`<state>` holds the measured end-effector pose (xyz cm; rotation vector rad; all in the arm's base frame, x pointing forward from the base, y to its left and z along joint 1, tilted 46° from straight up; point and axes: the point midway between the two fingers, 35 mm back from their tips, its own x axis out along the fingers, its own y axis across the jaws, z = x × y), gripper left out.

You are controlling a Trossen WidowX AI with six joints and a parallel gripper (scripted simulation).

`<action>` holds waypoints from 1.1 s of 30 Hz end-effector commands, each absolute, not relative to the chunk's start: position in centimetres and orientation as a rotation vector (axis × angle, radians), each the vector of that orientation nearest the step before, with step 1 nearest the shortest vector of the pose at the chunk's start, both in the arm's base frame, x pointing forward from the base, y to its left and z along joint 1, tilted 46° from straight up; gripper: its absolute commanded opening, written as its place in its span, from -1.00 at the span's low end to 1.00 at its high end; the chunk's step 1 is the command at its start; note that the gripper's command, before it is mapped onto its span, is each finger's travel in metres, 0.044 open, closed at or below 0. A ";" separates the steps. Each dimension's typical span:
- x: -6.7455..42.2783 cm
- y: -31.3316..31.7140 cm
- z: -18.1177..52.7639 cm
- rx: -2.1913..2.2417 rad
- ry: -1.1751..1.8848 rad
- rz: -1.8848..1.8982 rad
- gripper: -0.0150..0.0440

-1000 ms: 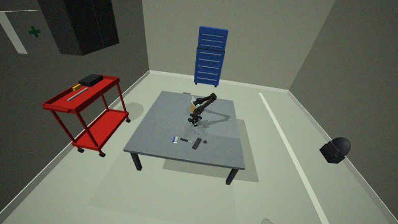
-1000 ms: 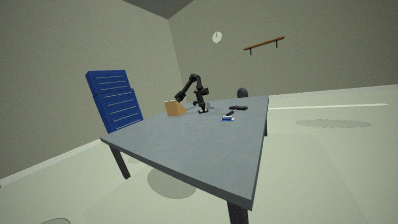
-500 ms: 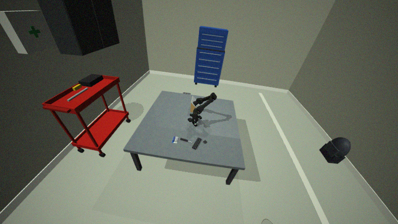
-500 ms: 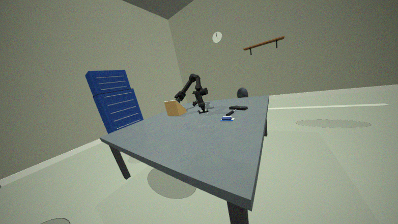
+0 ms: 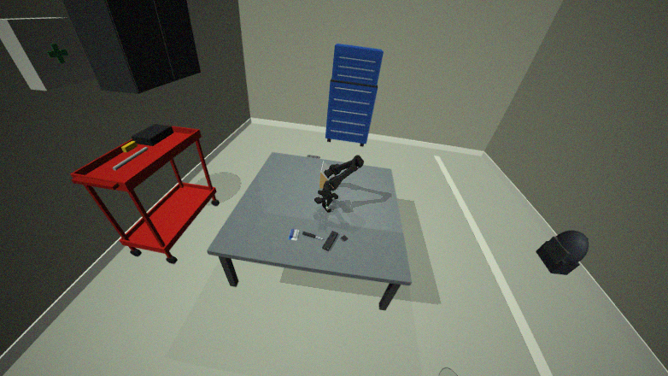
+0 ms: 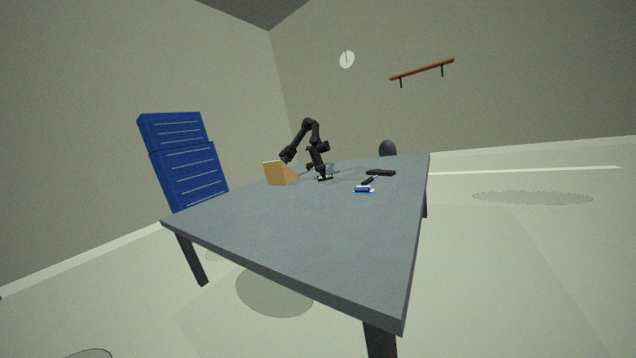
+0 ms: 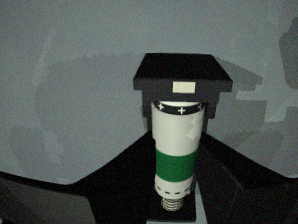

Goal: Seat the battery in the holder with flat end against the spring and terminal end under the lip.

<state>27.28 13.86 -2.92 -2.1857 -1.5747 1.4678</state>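
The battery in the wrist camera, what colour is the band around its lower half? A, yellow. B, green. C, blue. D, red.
B: the battery gripped in the gripper has a white body with a green band around its lower half, just above the spring at the near end of the black holder.

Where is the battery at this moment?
In the wrist view the battery sits centre frame, gripped between the gripper fingers over the black holder, its far end at the holder's lip and a spring at its near end.
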 end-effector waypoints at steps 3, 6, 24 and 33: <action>27.1 13.8 -3.0 -2.188 -1.577 1.463 -0.26; 27.1 13.8 -3.0 -2.188 -1.577 1.463 -0.26; 27.2 13.3 -2.6 -2.189 -1.575 1.464 0.08; 27.3 12.4 -2.0 -2.184 -1.561 1.477 0.26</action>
